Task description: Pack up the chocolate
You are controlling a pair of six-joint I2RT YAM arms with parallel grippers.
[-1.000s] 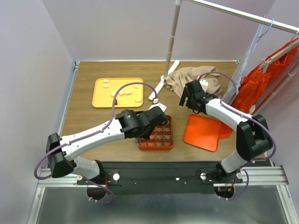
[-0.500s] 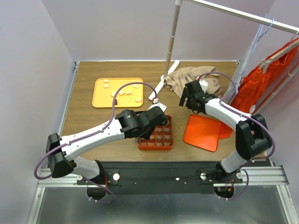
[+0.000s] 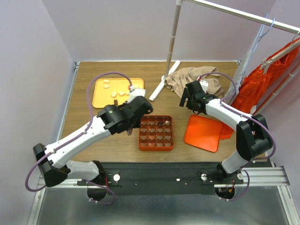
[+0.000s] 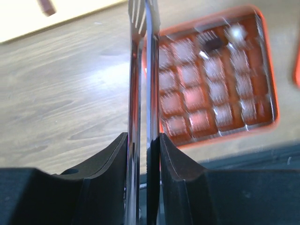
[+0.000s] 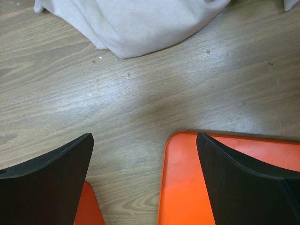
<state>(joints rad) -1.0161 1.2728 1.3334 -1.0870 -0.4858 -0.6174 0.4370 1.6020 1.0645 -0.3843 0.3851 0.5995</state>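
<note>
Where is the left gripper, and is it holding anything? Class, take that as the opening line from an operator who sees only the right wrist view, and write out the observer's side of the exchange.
Observer: The left gripper is holding metal tweezers, beside the left edge of the gridded box.
Operator: Is any chocolate in that box?
Observer: Yes, at least one dark lump sits in a cell near the box's far edge. The left wrist view is too blurred to count more.
</note>
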